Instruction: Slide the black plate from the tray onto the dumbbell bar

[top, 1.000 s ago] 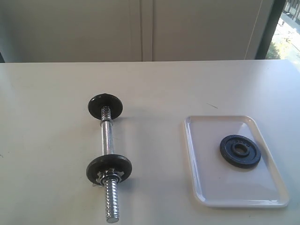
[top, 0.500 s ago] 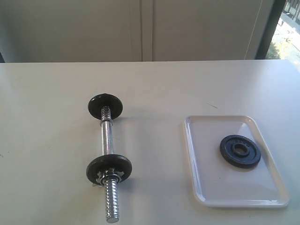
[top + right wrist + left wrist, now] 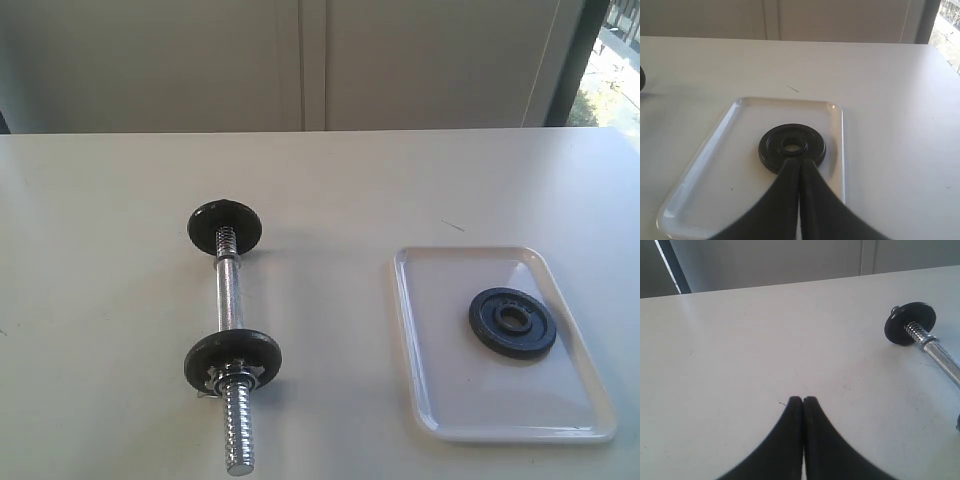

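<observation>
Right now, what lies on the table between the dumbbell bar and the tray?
Nothing. In the exterior view, the stretch of table between the dumbbell bar and the tray is bare.

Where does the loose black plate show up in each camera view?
Exterior view: black plate lies in the tray, at the picture's right.
Left wrist view: not in it.
Right wrist view: black plate in the tray, just beyond the shut fingers.
Shared landmark: the tray.
</observation>
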